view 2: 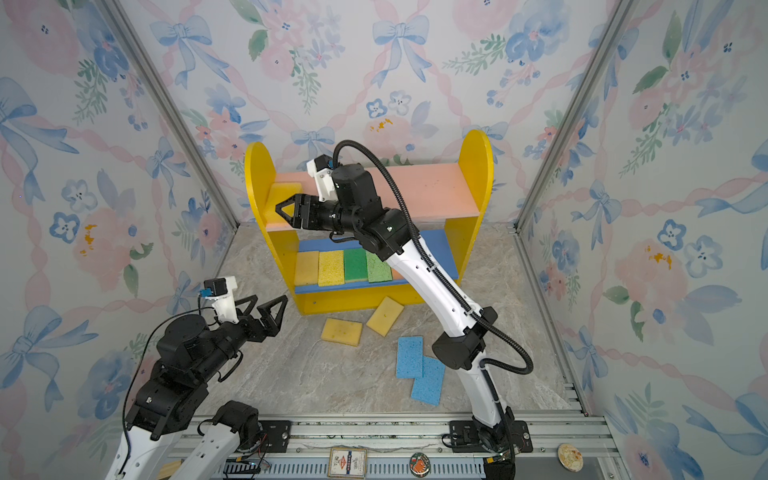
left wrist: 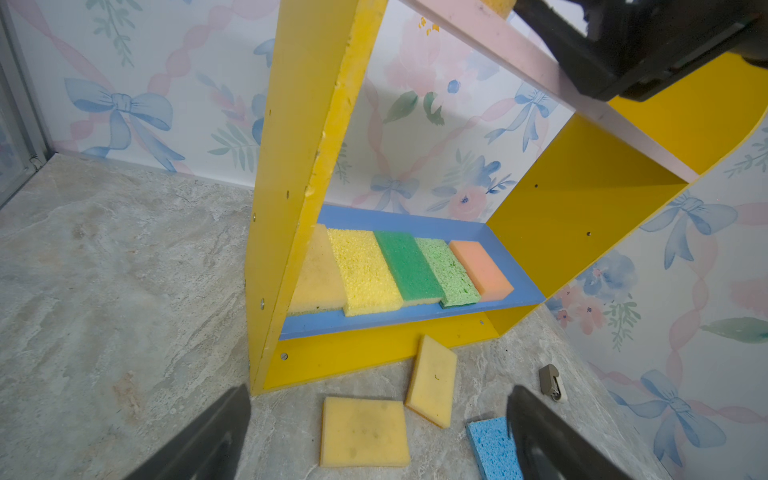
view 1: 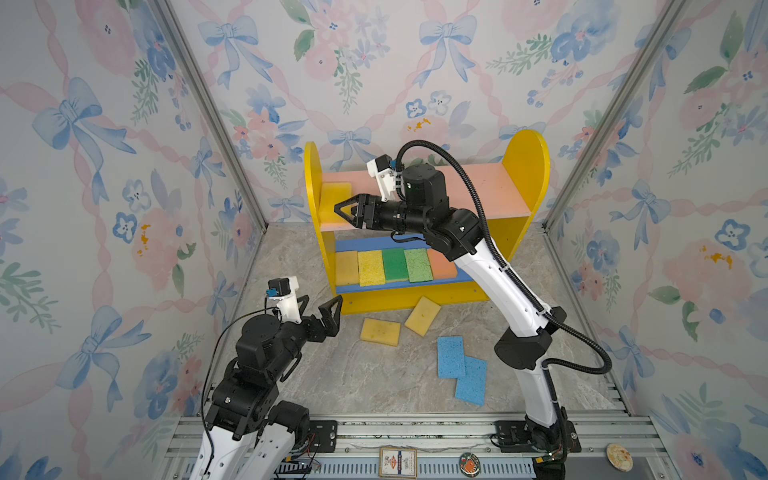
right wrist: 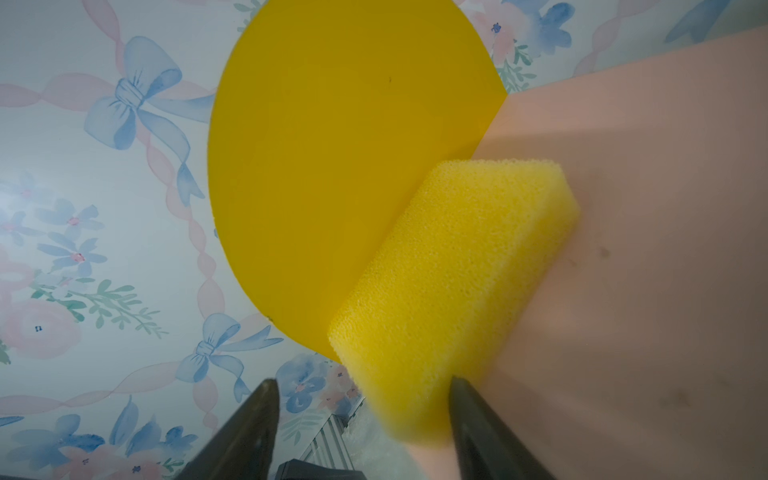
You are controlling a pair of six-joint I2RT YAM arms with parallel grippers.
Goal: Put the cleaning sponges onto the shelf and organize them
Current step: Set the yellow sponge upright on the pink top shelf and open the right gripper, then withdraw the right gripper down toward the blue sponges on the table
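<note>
Right wrist view: right gripper (right wrist: 361,386) stands spread; yellow sponge (right wrist: 453,282) lies on the pink board (right wrist: 665,187) just ahead of its tips, against the yellow side panel (right wrist: 340,166).

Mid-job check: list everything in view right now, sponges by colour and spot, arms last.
Shelf: one, yellow sides, pink upper board, blue lower board, at the back.
Lower-board sponges: five, pale yellow, yellow, dark green, light green, orange, side by side.
Upper-board sponge: one, yellow, left end, against the side panel.
Yellow floor sponges: two, pale yellow, on the floor before the shelf.
Blue floor sponges: two, light blue, overlapping.
Card: one, pale, front rail.
Round discs: two, front rail.
Left gripper: open, empty, near the shelf's left front corner.
Right gripper: open, at the upper-board sponge.
</note>
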